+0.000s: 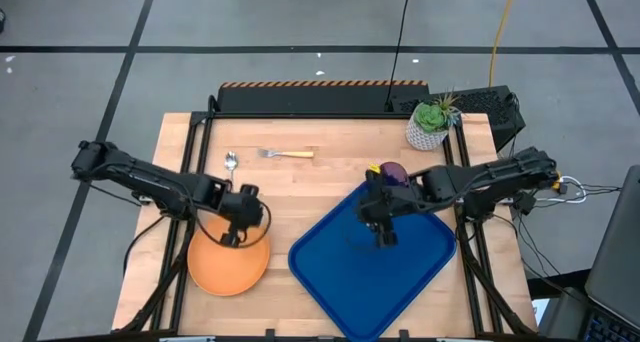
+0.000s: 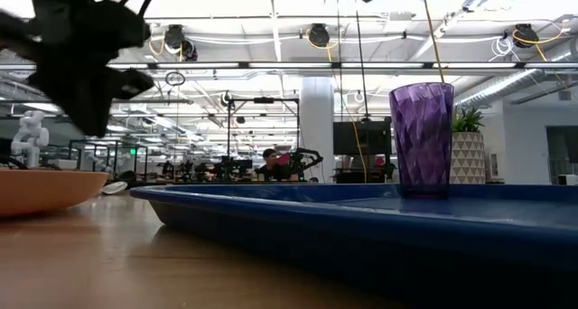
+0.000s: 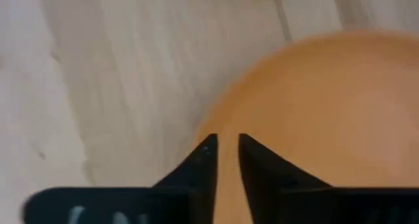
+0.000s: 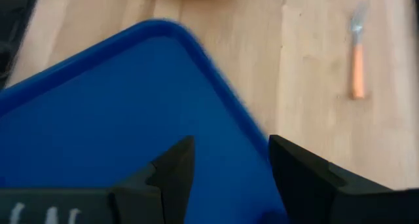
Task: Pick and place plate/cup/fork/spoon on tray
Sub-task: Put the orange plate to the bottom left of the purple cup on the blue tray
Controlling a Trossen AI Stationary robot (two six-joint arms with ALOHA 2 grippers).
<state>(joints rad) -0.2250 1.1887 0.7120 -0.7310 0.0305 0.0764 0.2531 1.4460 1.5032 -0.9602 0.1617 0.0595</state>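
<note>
The orange plate lies flat on the wooden table at the near left. My left gripper hovers over its far rim, fingers a narrow gap apart, clear of the plate in the low view. The blue tray lies at the near right. The purple cup stands upright in its far corner. My right gripper is open and empty above the tray's middle. The fork and spoon lie on the table toward the far side.
A white pot with a green plant stands at the table's far right corner. Bare wood lies between the plate and the tray. The fork also shows in the right wrist view, beyond the tray's corner.
</note>
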